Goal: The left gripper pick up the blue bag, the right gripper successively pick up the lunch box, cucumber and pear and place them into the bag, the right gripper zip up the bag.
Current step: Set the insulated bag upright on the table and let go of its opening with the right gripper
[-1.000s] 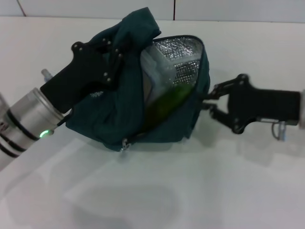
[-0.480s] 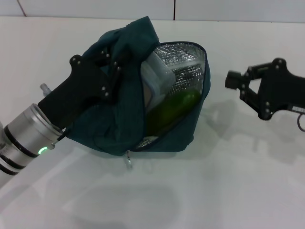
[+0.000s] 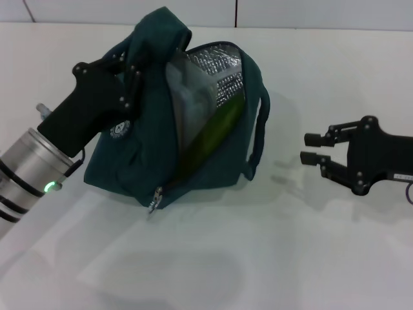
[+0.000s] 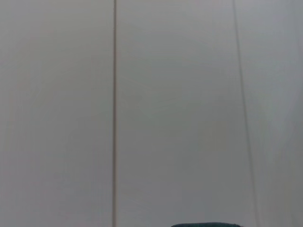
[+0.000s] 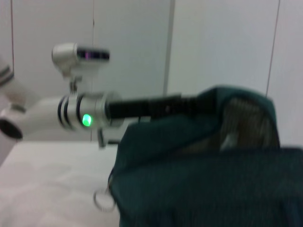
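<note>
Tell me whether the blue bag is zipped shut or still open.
Open. The blue bag, held up by the left gripper, gapes along its zip: silver lining, the lunch box and the cucumber show inside, and the ring pull hangs at the low end.

The blue bag (image 3: 193,129) is hiding most of the lunch box (image 3: 188,97) and cucumber (image 3: 216,126); fabric is covering the left gripper's (image 3: 132,61) fingertips.

A dark teal blue bag (image 3: 129,161) shows a silver foil lining (image 3: 216,61) with a quilted, glittery pattern. Inside, a clear lunch box (image 3: 187,97) looks pale grey, beside a dark green cucumber (image 3: 216,126). A silver ring pull (image 3: 153,205) hangs below. The left gripper (image 3: 119,84) is black on a silver arm with a green light (image 3: 48,188). The right gripper (image 3: 312,148) is black. The counter (image 3: 258,258) is white.
</note>
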Controlling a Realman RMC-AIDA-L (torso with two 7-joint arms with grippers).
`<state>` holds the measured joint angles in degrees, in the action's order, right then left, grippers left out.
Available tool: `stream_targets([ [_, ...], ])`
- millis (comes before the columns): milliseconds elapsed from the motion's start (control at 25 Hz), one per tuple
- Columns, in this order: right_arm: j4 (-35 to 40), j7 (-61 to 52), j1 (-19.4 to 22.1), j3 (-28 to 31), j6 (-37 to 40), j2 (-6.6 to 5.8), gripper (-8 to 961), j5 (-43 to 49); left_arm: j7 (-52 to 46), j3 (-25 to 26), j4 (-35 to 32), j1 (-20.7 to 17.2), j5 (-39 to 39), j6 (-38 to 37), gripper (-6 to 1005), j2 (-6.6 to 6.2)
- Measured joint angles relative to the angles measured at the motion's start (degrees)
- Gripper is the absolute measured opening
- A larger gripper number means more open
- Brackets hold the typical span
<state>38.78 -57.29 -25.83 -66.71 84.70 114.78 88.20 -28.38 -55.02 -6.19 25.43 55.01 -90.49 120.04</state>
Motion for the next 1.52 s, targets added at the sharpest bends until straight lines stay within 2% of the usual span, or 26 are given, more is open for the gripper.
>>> stream_targets([
  [120, 1.5, -3.4, -1.0, -0.8, -3.4, 0.58, 218, 4.2, 0.0, 0.0, -0.7, -0.3, -1.3, 1.7, 93, -0.07],
  [280, 1.0, -9.0, -3.5, -2.6, -5.9, 0.7, 246, 5.3, 0.0, 0.1, -0.8, -0.3, -1.9, 2.7, 93, -0.14],
  [760, 5.3, -10.3, -5.5, -14.4, -7.8, 1.32, 393, 2.8, 0.2, 0.1, -0.9, -0.2, -2.0, 3.1, 94, -0.25],
  [960, 5.0, -10.7, -8.3, -20.9, -13.3, 1.41, 619, 0.4, 0.3, 0.1, -1.4, -0.1, -1.9, 3.2, 95, -0.33],
  [1200, 5.0, -12.6, -10.3, -26.9, -18.0, 1.4, 811, -0.5, 0.3, -0.1, -1.6, -0.1, -1.8, 3.5, 95, -0.34],
  [1520, 5.0, -12.3, -9.9, -27.2, -20.2, 1.4, 643, -3.4, 0.3, -0.2, -1.6, 0.0, -1.6, 3.6, 96, -0.34],
])
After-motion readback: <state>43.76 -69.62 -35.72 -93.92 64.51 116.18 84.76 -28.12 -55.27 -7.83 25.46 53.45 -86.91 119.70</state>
